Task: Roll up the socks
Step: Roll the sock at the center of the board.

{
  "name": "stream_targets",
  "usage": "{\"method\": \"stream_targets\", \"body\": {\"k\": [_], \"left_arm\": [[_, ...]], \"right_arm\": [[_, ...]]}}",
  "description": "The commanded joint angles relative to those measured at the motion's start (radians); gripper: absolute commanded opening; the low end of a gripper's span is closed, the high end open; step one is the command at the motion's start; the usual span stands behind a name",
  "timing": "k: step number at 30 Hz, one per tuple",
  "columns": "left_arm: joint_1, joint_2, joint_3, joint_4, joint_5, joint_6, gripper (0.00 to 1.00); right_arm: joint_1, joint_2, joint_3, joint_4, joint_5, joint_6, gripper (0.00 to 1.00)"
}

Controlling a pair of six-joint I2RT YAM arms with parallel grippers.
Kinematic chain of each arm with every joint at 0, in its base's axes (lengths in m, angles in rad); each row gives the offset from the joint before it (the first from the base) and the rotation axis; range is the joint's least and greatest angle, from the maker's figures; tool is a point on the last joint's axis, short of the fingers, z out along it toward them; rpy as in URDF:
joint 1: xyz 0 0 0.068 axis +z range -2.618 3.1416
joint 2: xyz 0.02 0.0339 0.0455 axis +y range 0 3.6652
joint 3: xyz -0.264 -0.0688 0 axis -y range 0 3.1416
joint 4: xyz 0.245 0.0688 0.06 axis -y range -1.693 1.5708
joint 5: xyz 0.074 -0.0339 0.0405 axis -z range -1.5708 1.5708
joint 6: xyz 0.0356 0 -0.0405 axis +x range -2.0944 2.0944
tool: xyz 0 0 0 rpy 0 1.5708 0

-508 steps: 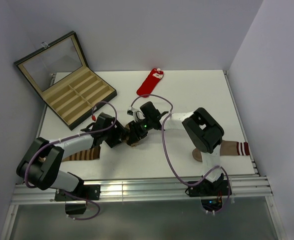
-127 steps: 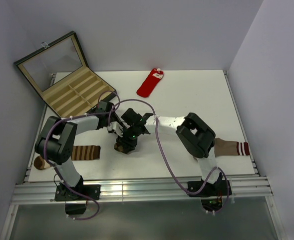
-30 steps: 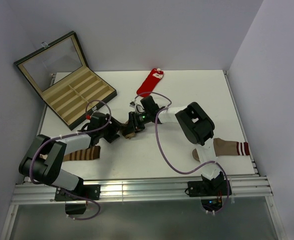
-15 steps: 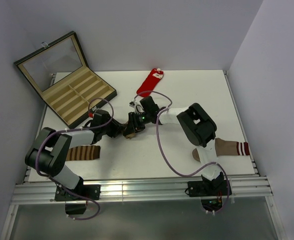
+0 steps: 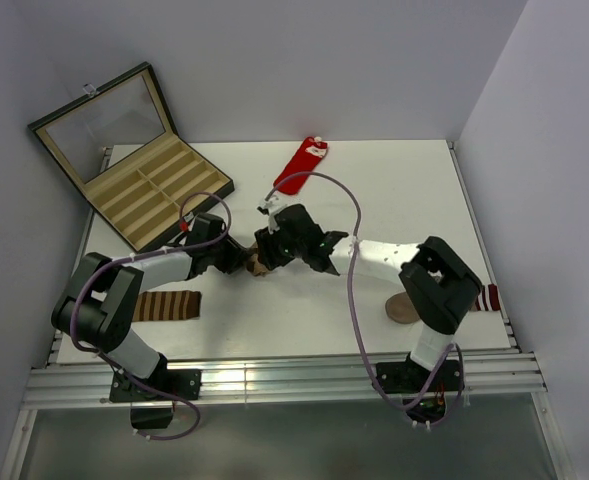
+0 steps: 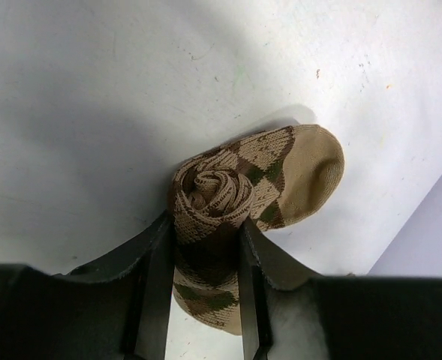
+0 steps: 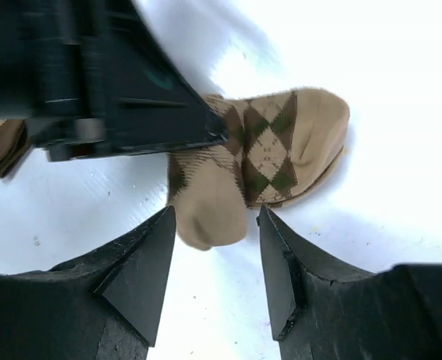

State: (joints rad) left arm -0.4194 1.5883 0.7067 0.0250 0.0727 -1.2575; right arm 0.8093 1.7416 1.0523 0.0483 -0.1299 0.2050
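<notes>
The argyle sock (image 6: 281, 161) lies wound into a tight roll with its tan toe flap sticking out on the white table (image 5: 394, 190). My left gripper (image 6: 204, 225) is shut on this roll, one finger pressed against each side. In the top view the roll (image 5: 258, 268) sits at the table's middle left between both grippers. My right gripper (image 7: 214, 240) stands open right in front of the roll's tan end (image 7: 209, 214), with a gap on each side. The red sock (image 5: 302, 166) with a white cuff lies flat at the back centre, far from both grippers.
An open glasses case (image 5: 144, 190) with a lifted lid stands at the back left. A brown-and-cream striped sock (image 5: 166, 305) lies near the left arm. A tan-brown sock (image 5: 406, 306) with a red-and-white striped cuff lies front right, partly under the right arm.
The left gripper has closed on the rolled argyle sock. The right gripper has opened and let go of it, and the right arm's elbow has swung toward the near right.
</notes>
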Motion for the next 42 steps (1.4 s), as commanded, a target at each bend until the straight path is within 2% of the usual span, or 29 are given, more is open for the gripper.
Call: {"method": "stream_targets", "body": {"k": [1, 5, 14, 30, 32, 33, 36, 37, 39, 40, 42], "left_arm": [[-0.005, 0.033, -0.001, -0.191, -0.102, 0.058, 0.28], [-0.012, 0.042, 0.007, -0.195, -0.103, 0.064, 0.28], [-0.015, 0.047, 0.013, -0.201, -0.099, 0.069, 0.29], [-0.016, 0.05, 0.023, -0.189, -0.082, 0.082, 0.29], [-0.016, 0.047, 0.024, -0.188, -0.082, 0.084, 0.3], [-0.016, 0.045, 0.023, -0.186, -0.082, 0.086, 0.3], [-0.016, 0.042, 0.024, -0.172, -0.082, 0.092, 0.33], [-0.016, 0.041, 0.023, -0.171, -0.082, 0.092, 0.34], [-0.016, 0.035, 0.028, -0.168, -0.063, 0.096, 0.39], [-0.016, 0.033, 0.03, -0.168, -0.062, 0.098, 0.41], [-0.016, 0.019, 0.031, -0.172, -0.062, 0.105, 0.49]], "right_arm": [[0.07, -0.056, -0.044, 0.12, 0.199, -0.133, 0.56], [0.126, -0.053, -0.061, 0.183, 0.22, -0.179, 0.57], [0.18, 0.073, -0.037, 0.171, 0.22, -0.251, 0.58], [0.185, 0.283, 0.058, -0.022, 0.297, -0.292, 0.6], [0.185, 0.311, 0.069, -0.041, 0.319, -0.292, 0.57], [0.183, 0.318, 0.071, -0.041, 0.323, -0.291, 0.56], [0.173, 0.346, 0.086, -0.09, 0.3, -0.28, 0.39], [0.168, 0.351, 0.086, -0.096, 0.286, -0.279, 0.27], [0.148, 0.351, 0.083, -0.11, 0.231, -0.273, 0.16], [0.139, 0.346, 0.081, -0.113, 0.211, -0.27, 0.01], [0.105, 0.326, 0.077, -0.126, 0.121, -0.262, 0.0]]}}
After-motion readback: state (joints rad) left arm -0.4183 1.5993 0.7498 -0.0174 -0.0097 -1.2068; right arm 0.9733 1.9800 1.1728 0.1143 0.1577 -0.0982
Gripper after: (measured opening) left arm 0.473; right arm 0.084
